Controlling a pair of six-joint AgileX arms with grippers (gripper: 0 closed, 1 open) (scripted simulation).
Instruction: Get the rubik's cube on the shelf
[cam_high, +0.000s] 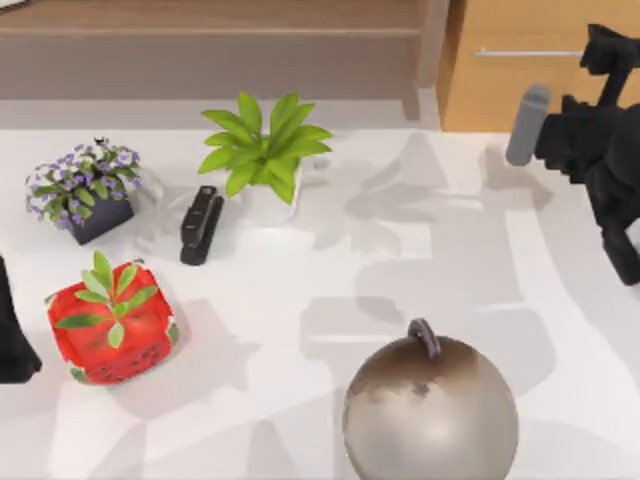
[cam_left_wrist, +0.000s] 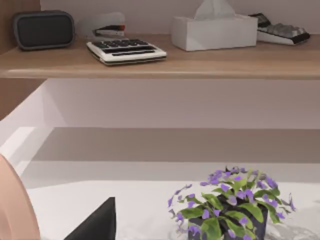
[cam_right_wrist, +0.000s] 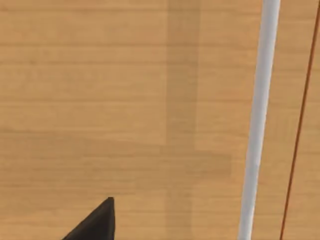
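Note:
The rubik's cube is out of view. The shelf (cam_high: 200, 15) runs along the back left of the table as a light-brown board with a darker recess below and an upright post at its right end. In the left wrist view the shelf (cam_left_wrist: 210, 62) carries several small items. My left gripper (cam_high: 12, 335) rests at the table's left edge, beside the strawberry cube. My right gripper (cam_high: 608, 60) is raised at the back right, close to the cabinet front.
An orange-tan drawer cabinet (cam_high: 540, 95) with a silver bar handle (cam_right_wrist: 257, 120) stands back right. On the table are a red strawberry-patterned cube (cam_high: 112, 325), a purple flower pot (cam_high: 85, 190), a green plant (cam_high: 262, 150), a black stapler (cam_high: 201, 225) and a large metallic ball (cam_high: 430, 410).

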